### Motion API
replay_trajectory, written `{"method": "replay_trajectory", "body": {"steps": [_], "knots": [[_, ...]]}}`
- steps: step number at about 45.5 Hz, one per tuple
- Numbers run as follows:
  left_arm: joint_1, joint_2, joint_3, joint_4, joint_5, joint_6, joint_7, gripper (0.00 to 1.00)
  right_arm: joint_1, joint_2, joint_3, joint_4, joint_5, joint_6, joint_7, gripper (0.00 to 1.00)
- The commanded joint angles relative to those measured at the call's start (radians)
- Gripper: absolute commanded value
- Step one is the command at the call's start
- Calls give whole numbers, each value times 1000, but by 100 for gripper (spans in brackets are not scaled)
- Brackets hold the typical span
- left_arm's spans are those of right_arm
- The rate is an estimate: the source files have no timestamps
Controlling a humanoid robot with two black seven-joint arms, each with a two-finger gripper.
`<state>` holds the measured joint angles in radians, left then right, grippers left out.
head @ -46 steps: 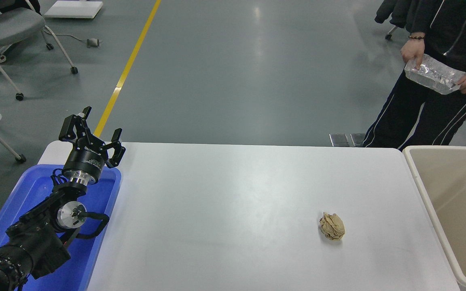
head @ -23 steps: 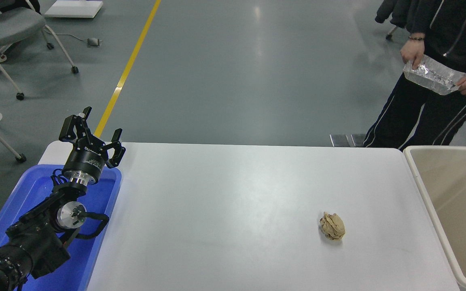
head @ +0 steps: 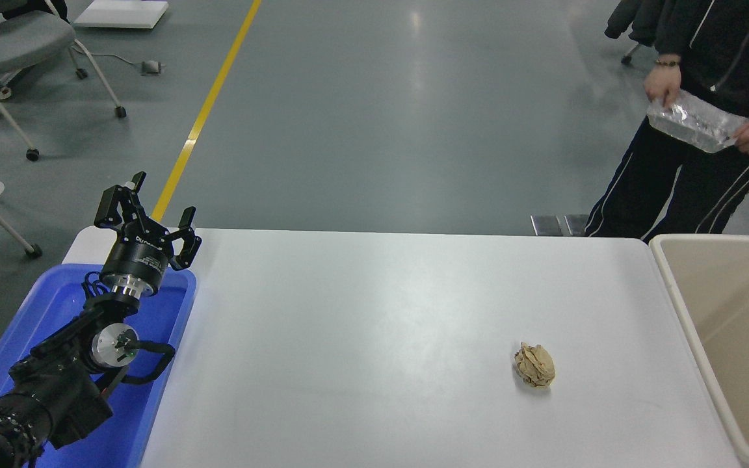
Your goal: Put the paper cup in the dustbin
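At the right edge of the head view, where part of the right arm was showing over the dustbin (head: 732,338) a second ago, nothing of that arm is showing any longer; it was already gone half a second back and is staying out of sight, so the state of its jaws cannot be told. No paper cup is showing anywhere on the bench (head: 374,338), and none is visible in the part of the dustbin that falls inside the picture. My reading is that the cup is already lying in the bin, below or beyond the frame edge, and that the disposal is finished or nearly so, though the pictures are not confirming this.

Parked at between nine and ten o'clock, the left gripper (head: 147,218) is hanging over the blue tray (head: 173,364) with its jaws spread apart and gripping nothing, unchanged across the three moments.

Sitting alone toward five o'clock on the bench, the brown paper ball (head: 534,365) is resting well apart from the dustbin's near wall and is not moving. Beyond the far edge, at about one o'clock, a person (head: 706,130) is standing and handling a clear plastic container (head: 693,122), shifting it slightly between both hands. Nothing is lying between the bench's middle and the bin that would be blocking a further reach.
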<state>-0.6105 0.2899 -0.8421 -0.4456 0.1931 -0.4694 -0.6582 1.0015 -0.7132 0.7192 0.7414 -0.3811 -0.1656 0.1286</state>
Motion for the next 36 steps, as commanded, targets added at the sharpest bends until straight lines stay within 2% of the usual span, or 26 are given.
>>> {"method": "replay_trajectory", "body": {"steps": [1,6,12,26,36], "knots": [[0,0,0,1,0,0,0,100,-210,63,317,162,1,55,0,99],[0,0,0,1,0,0,0,100,-306,127,431,165,1,121,0,99],[0,0,0,1,0,0,0,100,-392,207,537,168,1,147,0,99],[0,0,0,-1,0,0,0,100,-515,350,615,176,1,190,5,99],[0,0,0,-1,0,0,0,100,-558,379,623,161,-1,233,89,99]]}}
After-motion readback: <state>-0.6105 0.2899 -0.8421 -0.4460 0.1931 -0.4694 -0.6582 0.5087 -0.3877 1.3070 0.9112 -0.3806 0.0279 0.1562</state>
